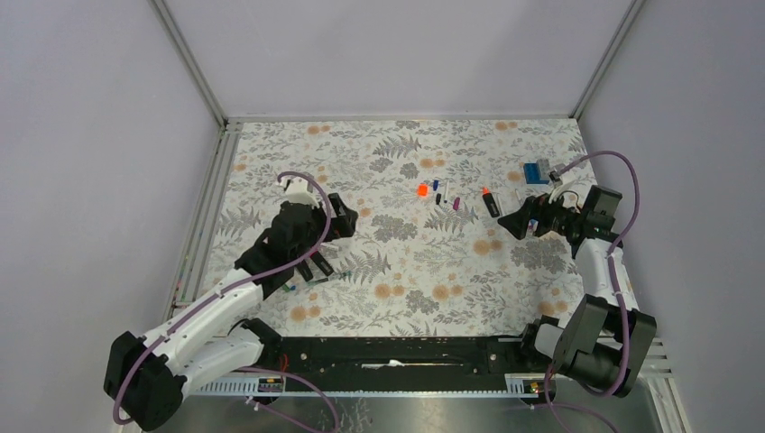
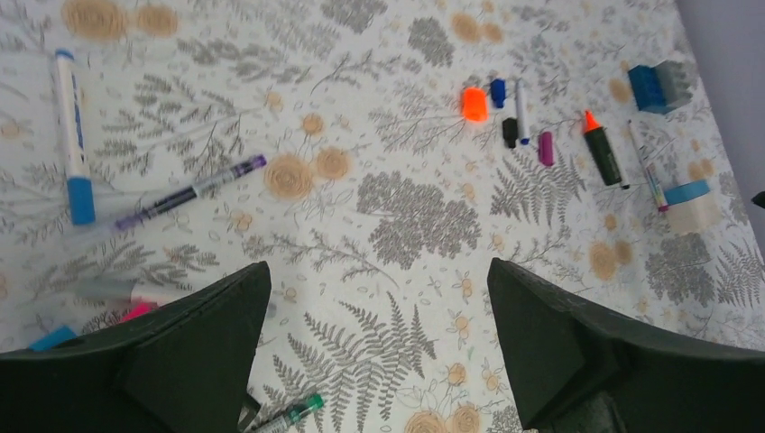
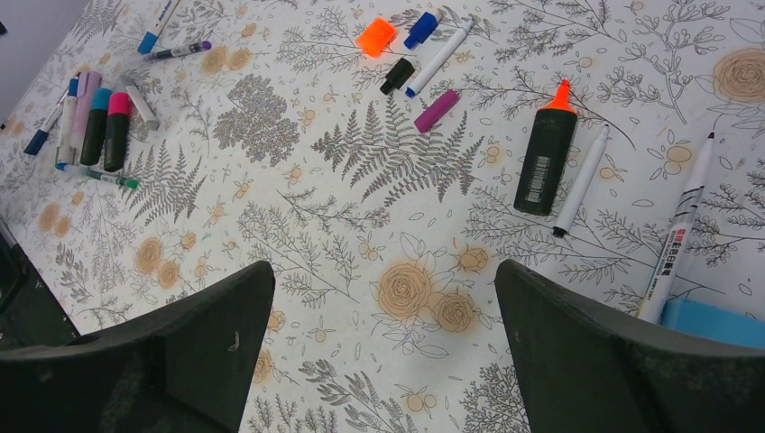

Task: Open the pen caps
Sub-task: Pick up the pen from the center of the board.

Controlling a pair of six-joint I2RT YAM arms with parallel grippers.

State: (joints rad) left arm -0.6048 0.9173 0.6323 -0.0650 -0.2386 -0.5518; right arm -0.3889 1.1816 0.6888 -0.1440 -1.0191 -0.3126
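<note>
Four pen caps lying loose together, mid-table toward far edge: orange cap (image 3: 375, 36), blue cap (image 3: 420, 29), black cap (image 3: 397, 76), lilac cap (image 3: 436, 110). Uncapped orange highlighter (image 3: 547, 158) lying just right of them, thin white pen (image 3: 582, 179) resting alongside. Teal cap (image 3: 99, 97) and pink cap (image 3: 120, 102) sitting on black highlighters (image 3: 95, 144) in left cluster. Left gripper (image 2: 377, 271) hovering, fingers spread wide, gripping nothing. Right gripper (image 3: 383, 271) likewise gaping, empty.

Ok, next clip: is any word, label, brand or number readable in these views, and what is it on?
No text can be read here.
Thin white pen: red and dark print along the barrel, too blurred to read.
Black highlighter: a white barcode-like label, with no digits legible.
White marker: blue print on the barrel, too small to read.
</note>
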